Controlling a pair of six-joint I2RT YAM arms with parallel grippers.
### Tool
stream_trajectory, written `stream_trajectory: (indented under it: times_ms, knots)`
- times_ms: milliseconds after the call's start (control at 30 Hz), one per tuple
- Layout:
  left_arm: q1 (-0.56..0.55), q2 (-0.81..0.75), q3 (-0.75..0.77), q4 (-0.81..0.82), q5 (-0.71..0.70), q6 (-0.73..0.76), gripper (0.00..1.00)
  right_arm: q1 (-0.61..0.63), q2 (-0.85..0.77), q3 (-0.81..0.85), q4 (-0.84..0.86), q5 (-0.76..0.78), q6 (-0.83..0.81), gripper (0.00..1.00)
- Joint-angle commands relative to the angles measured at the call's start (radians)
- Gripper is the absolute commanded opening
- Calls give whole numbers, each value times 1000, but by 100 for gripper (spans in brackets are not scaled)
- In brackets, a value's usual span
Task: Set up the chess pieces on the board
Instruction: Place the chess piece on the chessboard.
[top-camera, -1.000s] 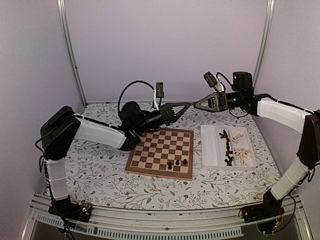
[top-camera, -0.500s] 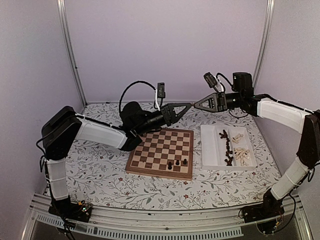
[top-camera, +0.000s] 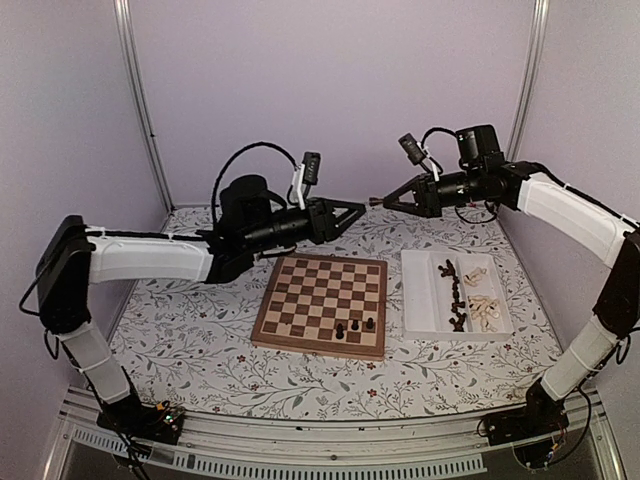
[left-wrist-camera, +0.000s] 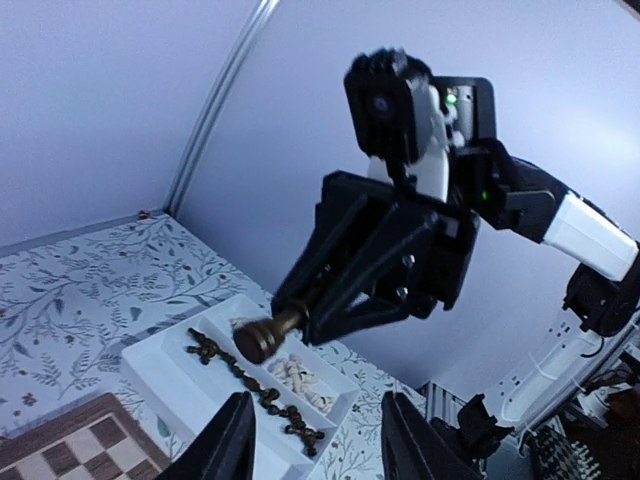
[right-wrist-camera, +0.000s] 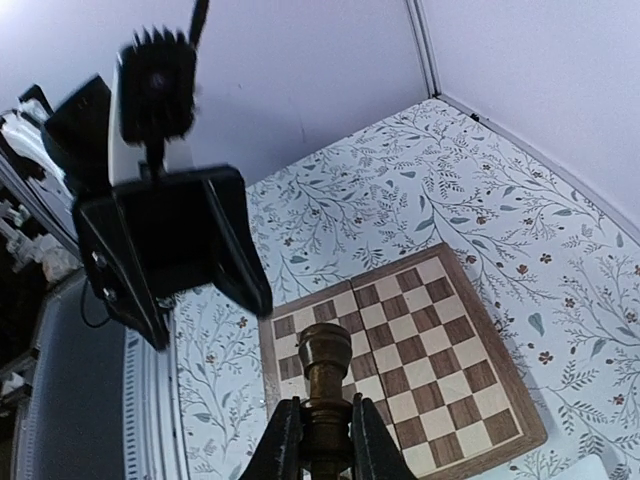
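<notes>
My left gripper (top-camera: 352, 214) has spread its jaws and drawn back to the left. My right gripper (top-camera: 382, 200) alone now pinches the dark piece (right-wrist-camera: 326, 365), ready for the board (top-camera: 322, 300).

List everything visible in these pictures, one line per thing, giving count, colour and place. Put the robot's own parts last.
board: one, dark brown and cream checks with a tan border, mid-table.
dark pieces on the board: three, dark, near its front right corner.
tray: one, white, right of the board.
dark pieces in the tray: a heap too small to count, dark, middle compartment.
cream pieces: a heap too small to count, cream, right compartment of the tray.
held piece: one, dark brown, raised in the air.
tablecloth: one, white with a leafy print, under everything.
left pincer: one, black, open, raised beyond the board's far edge.
right pincer: one, black, shut on the held piece.
</notes>
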Motion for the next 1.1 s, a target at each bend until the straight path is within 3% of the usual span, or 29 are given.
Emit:
stream_trajectory:
  times_ms: [0, 67, 200, 300, 567, 1067]
  knots:
    - [104, -195, 29, -477, -216, 237, 47, 186, 31, 61, -249, 344, -327, 3]
    - [176, -267, -19, -502, -251, 233, 48, 254, 68, 109, -312, 425, -376, 3]
    - [295, -413, -224, -331, -302, 248, 50, 371, 195, 226, -449, 534, -426, 3]
    - [350, -476, -340, -266, -346, 215, 58, 438, 287, 294, -527, 627, -458, 3]
    - [402, -464, -265, -355, -248, 206, 61, 552, 476, 413, -571, 767, -482, 3]
    - [428, -507, -266, -334, -175, 187, 62, 583, 655, 525, -607, 736, -485, 4]
